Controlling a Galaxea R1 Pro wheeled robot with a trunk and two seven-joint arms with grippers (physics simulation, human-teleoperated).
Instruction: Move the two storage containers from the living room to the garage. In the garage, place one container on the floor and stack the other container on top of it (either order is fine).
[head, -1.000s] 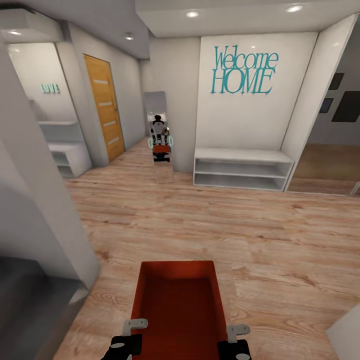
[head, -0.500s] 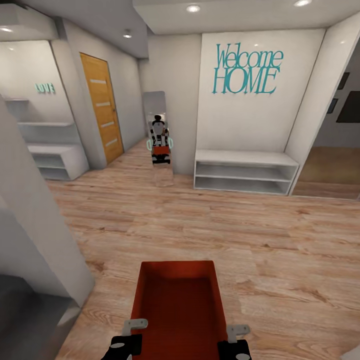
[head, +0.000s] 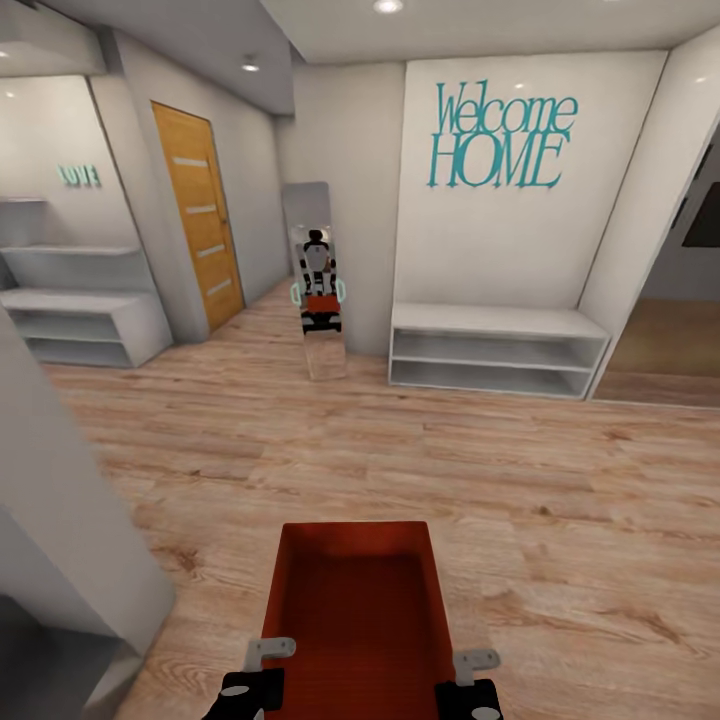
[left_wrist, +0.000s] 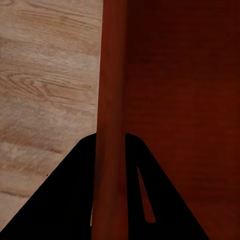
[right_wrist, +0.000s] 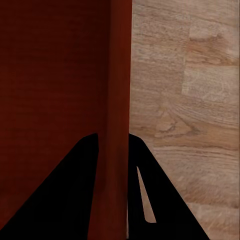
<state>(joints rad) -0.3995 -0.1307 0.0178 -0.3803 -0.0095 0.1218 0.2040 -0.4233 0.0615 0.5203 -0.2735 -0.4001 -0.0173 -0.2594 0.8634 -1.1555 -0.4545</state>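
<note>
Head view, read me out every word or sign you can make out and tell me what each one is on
"Welcome HOME": teal lettering on the white wall panel above the low white shelf unit.
"LOVE": small teal letters on the white wall above the left shelf unit; blurred, so the reading is likely but not certain.
The storage container carries no readable text.

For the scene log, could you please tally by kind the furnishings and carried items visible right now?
Orange-red storage container, held by left tool and right tool: 1
White shelf units: 2
Wooden door: 1
Standing mirror: 1
Teal wall signs: 2
Total: 7
</note>
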